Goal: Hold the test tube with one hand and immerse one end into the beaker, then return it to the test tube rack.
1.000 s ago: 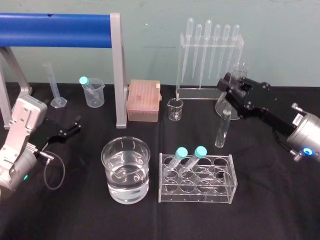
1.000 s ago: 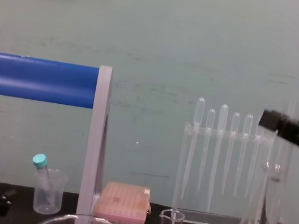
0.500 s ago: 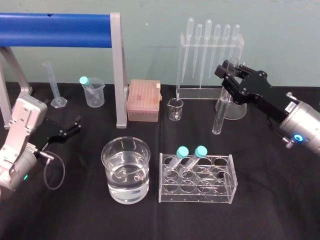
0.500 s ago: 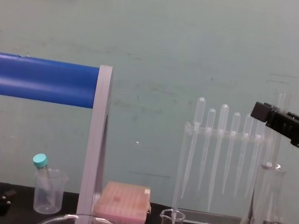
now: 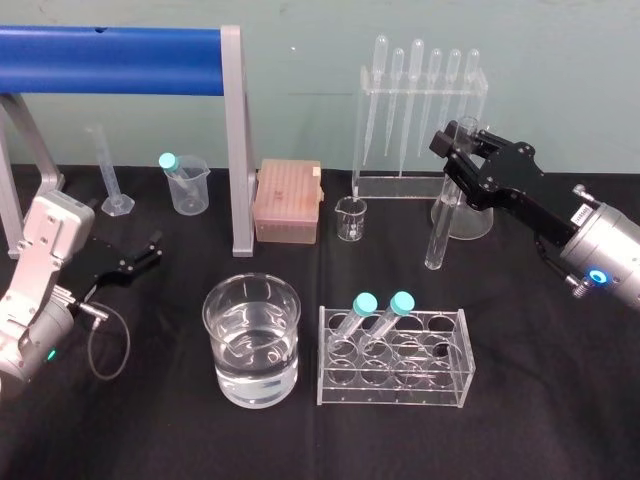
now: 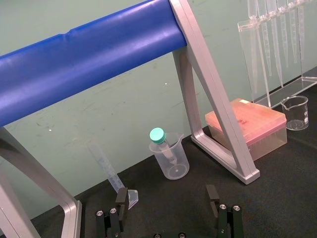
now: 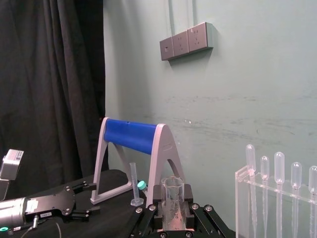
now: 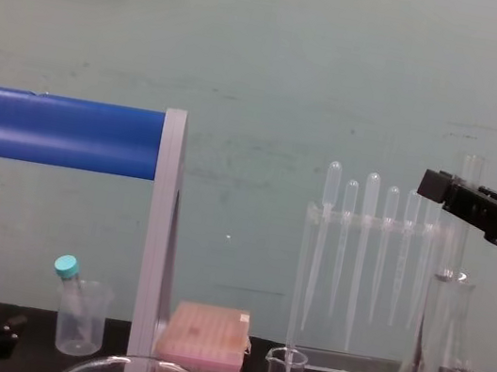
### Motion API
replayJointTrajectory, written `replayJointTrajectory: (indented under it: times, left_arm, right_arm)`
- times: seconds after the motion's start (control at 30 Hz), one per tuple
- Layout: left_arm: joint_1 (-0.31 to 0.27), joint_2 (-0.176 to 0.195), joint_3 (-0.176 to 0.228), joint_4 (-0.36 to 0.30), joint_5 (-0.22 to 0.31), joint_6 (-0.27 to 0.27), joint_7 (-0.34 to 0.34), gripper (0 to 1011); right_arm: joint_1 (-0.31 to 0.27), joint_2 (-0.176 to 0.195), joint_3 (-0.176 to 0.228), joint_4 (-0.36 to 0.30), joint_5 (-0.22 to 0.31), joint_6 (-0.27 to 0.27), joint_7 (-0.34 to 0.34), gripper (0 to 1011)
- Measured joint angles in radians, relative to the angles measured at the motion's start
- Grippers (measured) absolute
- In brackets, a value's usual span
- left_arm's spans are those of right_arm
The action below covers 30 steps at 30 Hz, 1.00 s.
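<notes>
Right claw (image 5: pixel 462 150) and the test tube (image 5: pixel 438 225), with the test tube rack (image 5: pixel 440 386) as the reference landmark. The right claw is clamped on the upper part of the test tube, just below its plain rim. It is raised behind the rack, toward the rack's right end and well apart from it. The tube hangs nearly upright, with its top leaning slightly to the right and its rounded end pointing down. Whether that end touches the black counter (image 5: pixel 560 420) cannot be told. In the right wrist view the tube stands between the two closed fingers.

The rack holds two teal-capped tubes (image 5: pixel 363 304) in its left half, both leaning. The test tube is not in the rack.

The beaker (image 5: pixel 215 330) stands on the counter just to the left of the rack, apart from it, and is partly filled with clear liquid. The test tube is well apart from the beaker.

The left claw (image 5: pixel 140 255) lies farther left of the rack, beyond the beaker. It rests low over the counter with its fingers apart and nothing between them.
</notes>
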Motion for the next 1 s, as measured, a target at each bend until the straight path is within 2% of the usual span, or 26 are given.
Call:
replayJointTrajectory:
  times: [1.0]
  left_arm:
    - [0.000,0.000,0.000,0.000,0.000,0.000,0.000,1000]
  right_arm:
    - [-0.003,0.002,0.001,-0.004,0.002,-0.001,0.001,225]
